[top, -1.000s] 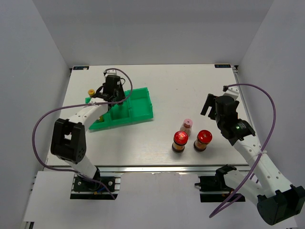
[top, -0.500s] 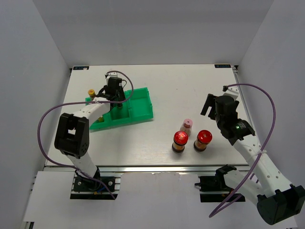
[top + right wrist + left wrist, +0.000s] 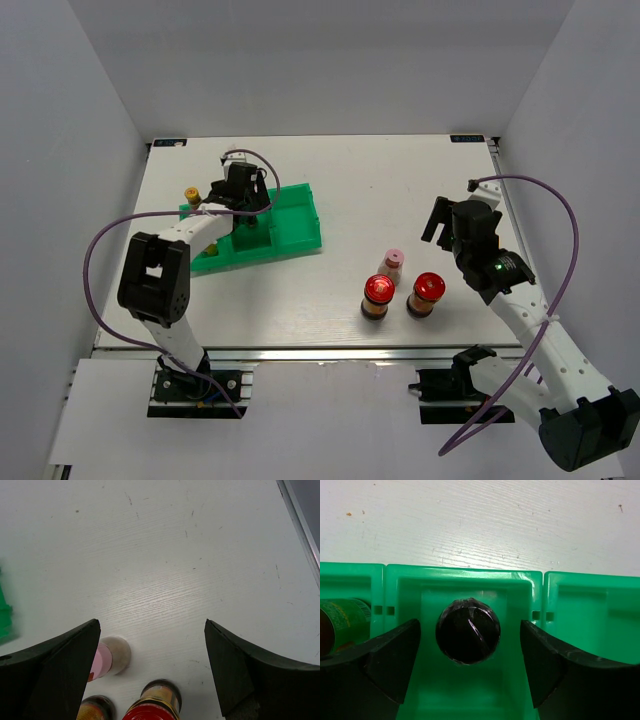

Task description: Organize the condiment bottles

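Note:
My left gripper (image 3: pixel 243 196) hovers over the green tray (image 3: pixel 295 225) with its jaws open. Between them, touching neither finger, a dark-capped bottle (image 3: pixel 468 630) stands upright in a tray compartment (image 3: pixel 465 572). A green-labelled bottle (image 3: pixel 340 625) is in the compartment to its left. One yellow-capped bottle (image 3: pixel 190 193) stands in the tray's left end. The pink-capped bottle (image 3: pixel 393 262) and two red-lidded jars (image 3: pixel 377 295) (image 3: pixel 425 293) stand at centre right. My right gripper (image 3: pixel 455 225) hangs open above and behind them, holding nothing; its wrist view shows the pink-capped bottle (image 3: pixel 107 657) and a jar (image 3: pixel 152 707) below.
The tray's right compartments (image 3: pixel 590 615) hold nothing that I can see. The table's right edge rail (image 3: pixel 300 520) runs close to my right gripper. White walls close in the table on three sides.
My left gripper has opened and let go of the dark-capped bottle, which now stands free in the tray compartment. The right arm has not moved.

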Robot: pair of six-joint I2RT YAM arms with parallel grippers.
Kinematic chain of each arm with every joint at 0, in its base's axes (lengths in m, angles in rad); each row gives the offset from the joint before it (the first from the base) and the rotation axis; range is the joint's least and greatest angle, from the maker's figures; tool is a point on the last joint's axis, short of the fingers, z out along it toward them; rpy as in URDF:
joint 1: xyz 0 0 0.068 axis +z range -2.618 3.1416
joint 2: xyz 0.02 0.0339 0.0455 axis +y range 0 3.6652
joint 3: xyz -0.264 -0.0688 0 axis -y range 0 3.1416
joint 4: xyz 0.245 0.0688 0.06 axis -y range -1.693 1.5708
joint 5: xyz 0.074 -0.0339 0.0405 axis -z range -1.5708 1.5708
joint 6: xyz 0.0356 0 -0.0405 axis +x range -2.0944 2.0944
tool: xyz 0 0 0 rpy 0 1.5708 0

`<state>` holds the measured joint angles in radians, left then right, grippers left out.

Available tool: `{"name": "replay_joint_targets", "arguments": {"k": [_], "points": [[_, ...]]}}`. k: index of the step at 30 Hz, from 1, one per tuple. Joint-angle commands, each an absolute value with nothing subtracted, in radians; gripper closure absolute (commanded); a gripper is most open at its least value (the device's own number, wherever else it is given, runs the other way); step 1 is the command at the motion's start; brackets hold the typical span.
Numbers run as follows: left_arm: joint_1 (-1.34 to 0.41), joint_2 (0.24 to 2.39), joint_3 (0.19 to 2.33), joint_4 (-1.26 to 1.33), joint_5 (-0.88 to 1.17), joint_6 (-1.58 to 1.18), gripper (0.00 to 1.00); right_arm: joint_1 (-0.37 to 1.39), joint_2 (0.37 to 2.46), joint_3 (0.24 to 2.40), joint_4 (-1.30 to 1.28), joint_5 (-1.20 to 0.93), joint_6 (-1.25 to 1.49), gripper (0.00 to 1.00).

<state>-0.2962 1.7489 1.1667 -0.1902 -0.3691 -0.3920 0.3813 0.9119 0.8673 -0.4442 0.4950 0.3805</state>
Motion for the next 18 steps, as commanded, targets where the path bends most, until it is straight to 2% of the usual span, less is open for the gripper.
{"name": "replay_joint_targets", "arguments": {"k": [1,3,5,13,18], "points": [[-0.290,1.704,1.181,-0.181,-0.367,-0.396,0.10,0.377,0.913,0.859,-0.408,0.509,0.368,0.11],[-0.290,1.684,1.187,-0.190,-0.361,-0.396,0.09,0.379,0.914,0.859,-0.407,0.505,0.368,0.11],[-0.290,1.666,1.195,-0.204,-0.341,-0.399,0.02,0.379,0.916,0.862,-0.405,0.500,0.368,0.11],[-0.311,1.508,1.215,-0.282,-0.187,-0.442,0.02,0.377,0.919,0.848,-0.383,0.503,0.390,0.11],[-0.469,1.460,1.226,-0.235,-0.056,-0.373,0.02,0.374,0.925,0.857,-0.382,0.508,0.429,0.11]]}}
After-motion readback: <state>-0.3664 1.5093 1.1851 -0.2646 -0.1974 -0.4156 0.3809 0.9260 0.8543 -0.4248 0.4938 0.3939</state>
